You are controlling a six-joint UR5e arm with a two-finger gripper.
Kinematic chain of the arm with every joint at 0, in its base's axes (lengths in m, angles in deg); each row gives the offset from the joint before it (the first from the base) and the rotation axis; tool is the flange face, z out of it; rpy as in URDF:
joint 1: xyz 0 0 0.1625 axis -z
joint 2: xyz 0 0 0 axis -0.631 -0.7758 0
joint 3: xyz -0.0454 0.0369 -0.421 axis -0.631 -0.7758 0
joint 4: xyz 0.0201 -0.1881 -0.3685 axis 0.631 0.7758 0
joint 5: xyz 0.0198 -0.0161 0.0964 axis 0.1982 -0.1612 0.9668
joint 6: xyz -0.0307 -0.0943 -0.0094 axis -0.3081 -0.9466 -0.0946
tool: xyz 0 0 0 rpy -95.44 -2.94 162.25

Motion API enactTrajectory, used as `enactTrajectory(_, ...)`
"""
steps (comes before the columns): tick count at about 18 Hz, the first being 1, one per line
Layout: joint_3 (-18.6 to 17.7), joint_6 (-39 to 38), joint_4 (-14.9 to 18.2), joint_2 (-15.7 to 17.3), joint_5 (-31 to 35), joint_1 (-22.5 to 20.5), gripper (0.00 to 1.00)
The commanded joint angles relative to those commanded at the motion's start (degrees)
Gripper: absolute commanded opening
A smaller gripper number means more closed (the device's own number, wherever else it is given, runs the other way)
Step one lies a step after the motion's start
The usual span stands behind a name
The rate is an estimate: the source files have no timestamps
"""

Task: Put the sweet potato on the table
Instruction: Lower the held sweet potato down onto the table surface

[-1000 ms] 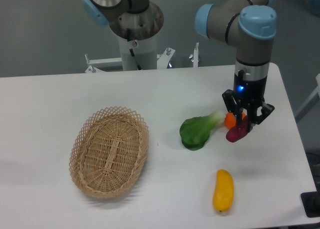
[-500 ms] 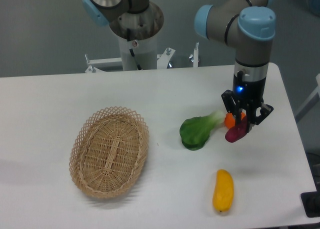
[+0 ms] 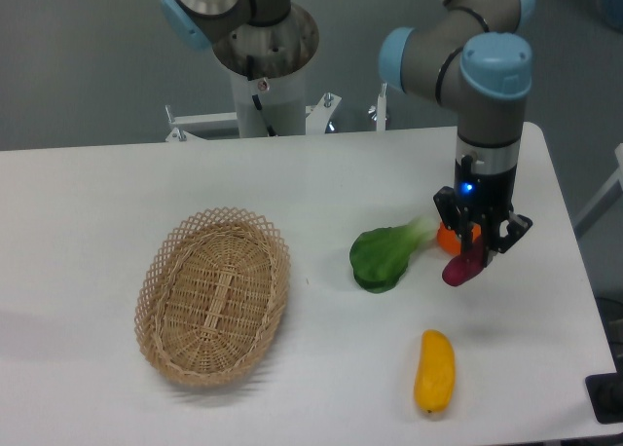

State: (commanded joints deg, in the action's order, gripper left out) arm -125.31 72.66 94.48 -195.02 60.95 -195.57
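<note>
From where I stand, the white desk [image 3: 117,193] takes up most of the scene, its rounded corner at the far right. On its left half sits an oval wicker basket [image 3: 213,295]. Above the right side hangs the arm [image 3: 487,95], grey with blue caps, reaching straight down. Near the middle lies a green leafy vegetable [image 3: 382,257], its pale stalk pointing toward the arm. Closer to the front edge lies a yellow oblong vegetable [image 3: 434,371], well apart from the rest. The gripper [image 3: 473,251] points downward, its jaws closed on the upper part of the sweet potato [image 3: 461,268]; the magenta tuber hangs tilted below them, just beside the greens, and whether its tip touches the desk I cannot tell. A round orange fruit [image 3: 449,237] shows just behind it, partly hidden.
</note>
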Motion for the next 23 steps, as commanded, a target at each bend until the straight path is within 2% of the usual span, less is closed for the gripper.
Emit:
enactTrajectory(6,-0.09,0.53,-5.28,-5.89,0.44,0.26,0.29)
enactTrajectory(12,-0.26,3.32,-5.46,-8.44,1.58,0.7,0.29)
enactTrajectory(15,-0.17,5.97,-5.54,-8.89,1.94,0.79,0.29)
enactTrajectory(20,-0.26,6.07,-5.63,-9.85,1.94,0.97,0.3)
enactTrajectory(22,-0.35,5.98,-5.63,-10.03,1.94,0.97,0.34)
enactTrajectory(23,-0.26,5.98,-5.63,-10.03,1.94,0.97,0.41)
